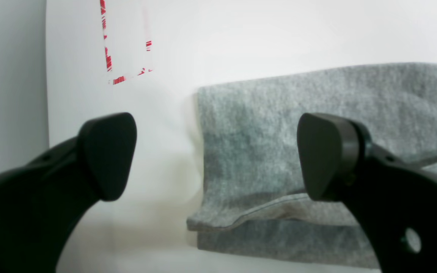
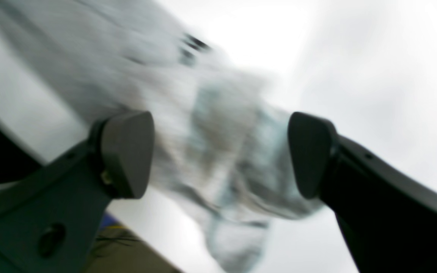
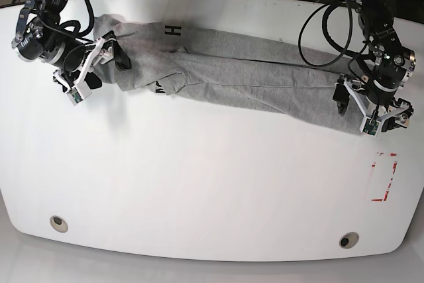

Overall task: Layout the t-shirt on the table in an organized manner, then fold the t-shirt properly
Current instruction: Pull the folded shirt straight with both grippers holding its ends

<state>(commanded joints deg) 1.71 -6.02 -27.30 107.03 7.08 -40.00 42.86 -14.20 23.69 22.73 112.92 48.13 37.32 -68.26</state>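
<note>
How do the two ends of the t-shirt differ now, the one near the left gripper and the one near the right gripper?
The t-shirt end by the left gripper is a flat, straight-edged fold; the end by the right gripper is bunched and wrinkled, with black print near it. The left wrist view of it is sharp; the right wrist view is blurred. Both grippers are open, and both ends lie on the table.

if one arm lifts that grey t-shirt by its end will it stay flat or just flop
The t-shirt would probably flop: it already lies wrinkled, with folded layers bunched at the end near the right gripper. It likely drags rather than slides cleanly, since it stretches in a long band across the table.
</note>
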